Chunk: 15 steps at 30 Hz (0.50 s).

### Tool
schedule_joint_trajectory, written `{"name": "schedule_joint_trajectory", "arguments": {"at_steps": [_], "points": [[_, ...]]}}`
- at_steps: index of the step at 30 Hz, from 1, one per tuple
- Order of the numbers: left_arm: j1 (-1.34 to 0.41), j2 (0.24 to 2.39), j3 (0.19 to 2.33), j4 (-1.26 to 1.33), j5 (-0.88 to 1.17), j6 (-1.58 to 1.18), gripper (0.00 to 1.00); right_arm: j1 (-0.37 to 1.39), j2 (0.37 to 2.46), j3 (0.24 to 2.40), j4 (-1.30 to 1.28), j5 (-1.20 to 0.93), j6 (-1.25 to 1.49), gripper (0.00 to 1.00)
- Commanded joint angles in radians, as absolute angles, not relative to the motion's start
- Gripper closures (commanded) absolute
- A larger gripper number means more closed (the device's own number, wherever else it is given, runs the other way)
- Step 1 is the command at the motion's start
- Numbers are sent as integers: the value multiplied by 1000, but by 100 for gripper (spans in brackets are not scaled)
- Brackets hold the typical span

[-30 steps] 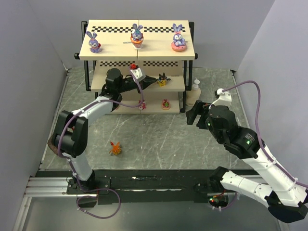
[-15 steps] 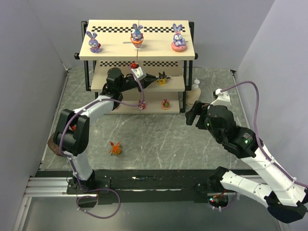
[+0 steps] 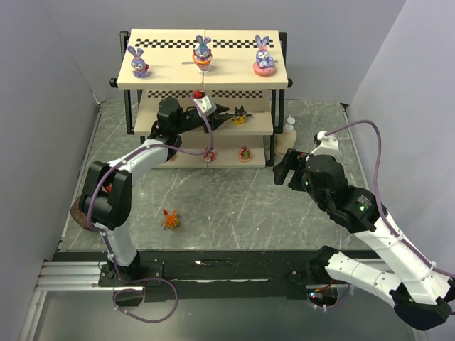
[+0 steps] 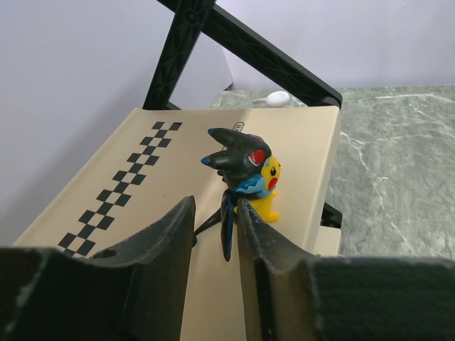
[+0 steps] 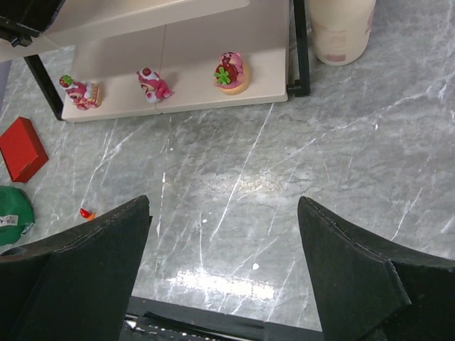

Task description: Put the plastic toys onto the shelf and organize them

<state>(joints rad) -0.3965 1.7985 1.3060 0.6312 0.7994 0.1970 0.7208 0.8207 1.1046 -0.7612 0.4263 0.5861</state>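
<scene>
Evidently the left gripper (image 4: 215, 213) is sitting slightly open, clamping nothing, astride the wing of the dark blue-yellow winged figurine (image 4: 245, 167), which is standing on the middle board of the shelf (image 4: 298, 149); placement is ending, calling for a straight, snag-free retreat.

Count on inspection: three purple-blue bunnies (image 3: 202, 53); three red-pink round figures (image 5: 153, 84); one orange spiky creature (image 3: 169, 219); one dark blue-yellow winged figurine (image 4: 245, 174); one three-tier shelf (image 3: 163, 79); one cream pump bottle (image 5: 340, 28); one red block (image 5: 21, 148).
</scene>
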Motion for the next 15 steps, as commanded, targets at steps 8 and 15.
{"name": "schedule_joint_trajectory", "arguments": {"at_steps": [8,15], "points": [[-394,1715,1256,706,764,201,54,706,819,1095,-724,407,583,10],[-394,1643,1171,765,716,175,46,700,815,1086,-724,382,588,10]]}}
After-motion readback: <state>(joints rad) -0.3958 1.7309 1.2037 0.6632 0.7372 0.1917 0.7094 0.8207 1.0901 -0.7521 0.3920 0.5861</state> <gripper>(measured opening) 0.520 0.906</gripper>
